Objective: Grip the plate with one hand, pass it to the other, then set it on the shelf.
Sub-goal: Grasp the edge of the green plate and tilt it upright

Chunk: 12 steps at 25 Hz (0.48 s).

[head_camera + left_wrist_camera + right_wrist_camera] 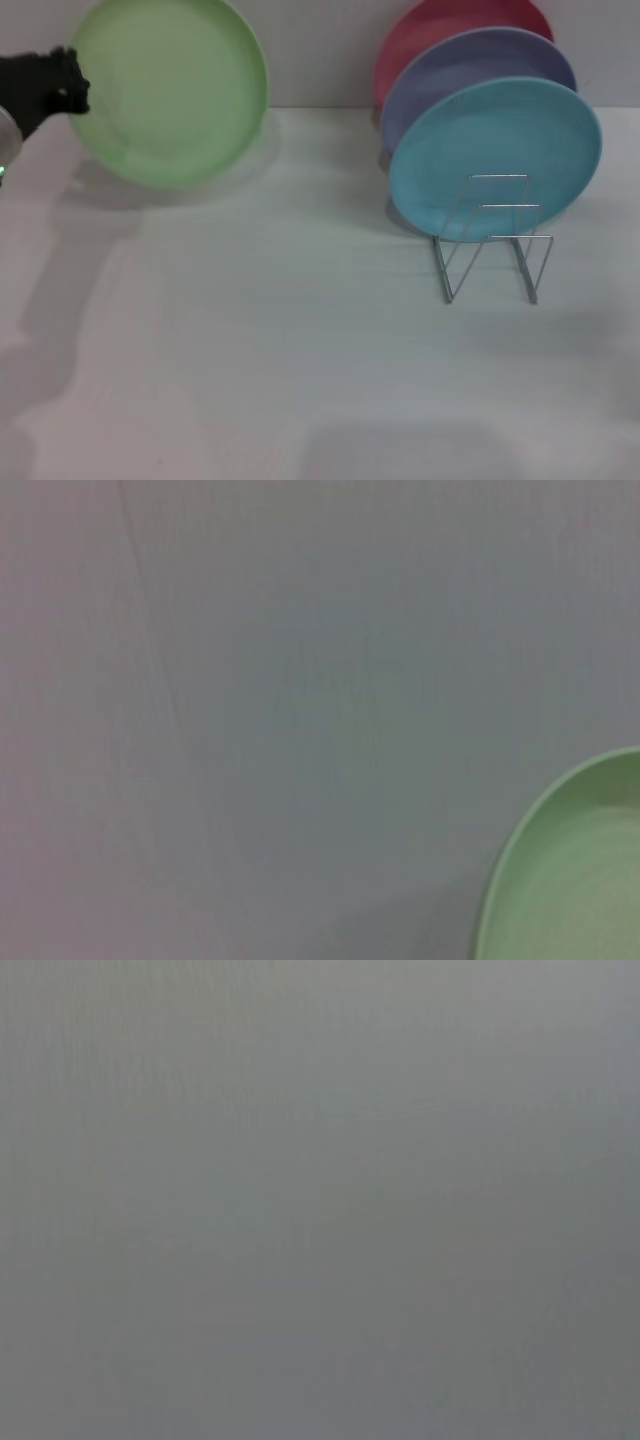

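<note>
White bench runs back to a pale wall, with the light green plate raised on edge at ten o'clock, its rim at the left gripper, whose jaws seem to pinch that rim. At two o'clock the wire dish rack carries turquoise, lavender and red plates, leaving its front loops free. Judging by this, the first grip is made and the handover is next, calling for the right gripper, not in view, to take the opposite rim.
</note>
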Each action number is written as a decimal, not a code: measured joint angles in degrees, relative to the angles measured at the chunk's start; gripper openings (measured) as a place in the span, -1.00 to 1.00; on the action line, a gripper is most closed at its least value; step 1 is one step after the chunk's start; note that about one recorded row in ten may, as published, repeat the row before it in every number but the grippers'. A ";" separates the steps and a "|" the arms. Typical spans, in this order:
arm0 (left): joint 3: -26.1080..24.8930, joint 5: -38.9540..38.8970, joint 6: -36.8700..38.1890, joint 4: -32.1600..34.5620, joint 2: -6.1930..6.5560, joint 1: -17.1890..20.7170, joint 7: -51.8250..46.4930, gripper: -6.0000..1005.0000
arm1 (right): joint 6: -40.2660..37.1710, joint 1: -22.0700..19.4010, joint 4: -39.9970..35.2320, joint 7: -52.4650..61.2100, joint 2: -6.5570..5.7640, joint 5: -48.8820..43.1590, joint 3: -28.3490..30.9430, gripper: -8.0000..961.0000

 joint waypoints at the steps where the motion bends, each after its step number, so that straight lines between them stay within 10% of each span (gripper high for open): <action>1: 1.71 2.01 3.92 0.01 0.00 0.43 -0.02 -0.92 | 0.04 -0.02 0.01 0.00 0.00 -0.01 -0.20 0.49; 12: 16.99 19.99 39.42 -7.60 0.26 5.23 -23.79 -0.92 | 1.54 -0.63 0.88 -0.06 0.12 -0.04 -0.42 0.48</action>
